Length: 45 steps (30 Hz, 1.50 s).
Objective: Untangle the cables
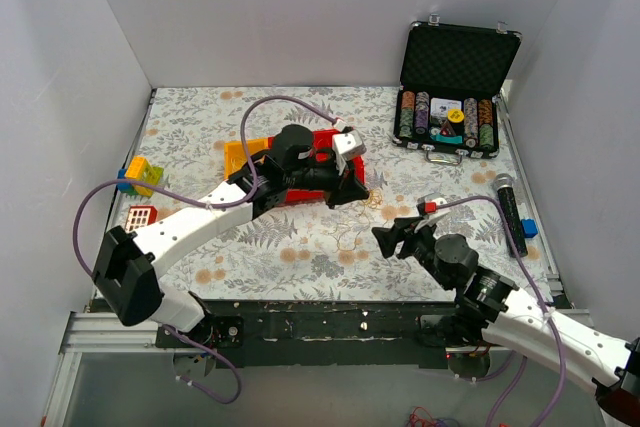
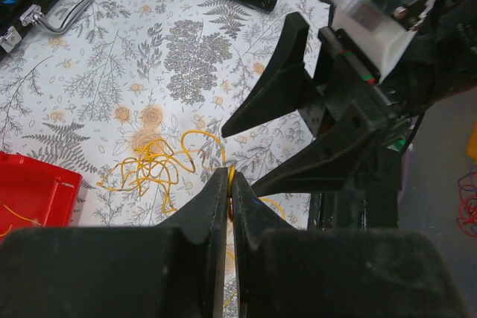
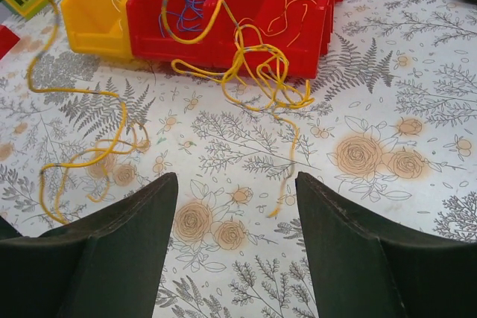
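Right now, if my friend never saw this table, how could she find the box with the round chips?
Start at the flowery table, then go to its far right corner. There stands an open black case, lid up, with rows of coloured chips inside. Unlike the long black microphone lying flat in front of it, it opens up like a book.

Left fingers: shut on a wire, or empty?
Shut on a yellow wire: in the left wrist view the fingers meet, with the wire pinched between their tips.

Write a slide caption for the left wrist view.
Left gripper shut on yellow cables; open right gripper faces it.
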### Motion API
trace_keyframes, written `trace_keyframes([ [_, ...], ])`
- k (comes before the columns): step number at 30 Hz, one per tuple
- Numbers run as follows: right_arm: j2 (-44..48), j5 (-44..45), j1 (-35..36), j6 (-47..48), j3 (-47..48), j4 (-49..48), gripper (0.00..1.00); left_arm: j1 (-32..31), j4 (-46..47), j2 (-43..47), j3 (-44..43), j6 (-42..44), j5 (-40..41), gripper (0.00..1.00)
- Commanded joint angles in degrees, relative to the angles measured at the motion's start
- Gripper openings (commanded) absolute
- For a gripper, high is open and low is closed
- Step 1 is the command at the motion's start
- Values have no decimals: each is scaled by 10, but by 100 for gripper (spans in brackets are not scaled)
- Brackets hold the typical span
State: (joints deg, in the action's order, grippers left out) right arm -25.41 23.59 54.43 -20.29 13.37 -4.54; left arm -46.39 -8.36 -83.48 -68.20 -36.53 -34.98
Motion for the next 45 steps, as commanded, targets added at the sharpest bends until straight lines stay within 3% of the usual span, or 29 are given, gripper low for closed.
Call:
trace_keyframes([
  [1,-33,-20,-1,31,35,-81,73,-1,-26,40,15,-9,-9,0],
  [15,-147,-65,-1,69,97,-187,73,-1,-43,58,-3,8,-66,0],
  [19,-178,-42,-1,88,109,-203,70,-2,-60,61,-23,4,-96,0],
  [21,-190,-29,0,96,110,-211,66,-1,-69,66,-36,1,-111,0],
  [29,-250,-37,-9,97,117,-225,35,-1,-99,70,-105,-21,-153,0],
  [36,-265,-65,-9,74,77,-249,35,4,-105,62,-188,-32,-157,0],
  [45,-262,-94,-9,-4,-24,-253,38,31,-89,17,-382,-28,-77,0],
])
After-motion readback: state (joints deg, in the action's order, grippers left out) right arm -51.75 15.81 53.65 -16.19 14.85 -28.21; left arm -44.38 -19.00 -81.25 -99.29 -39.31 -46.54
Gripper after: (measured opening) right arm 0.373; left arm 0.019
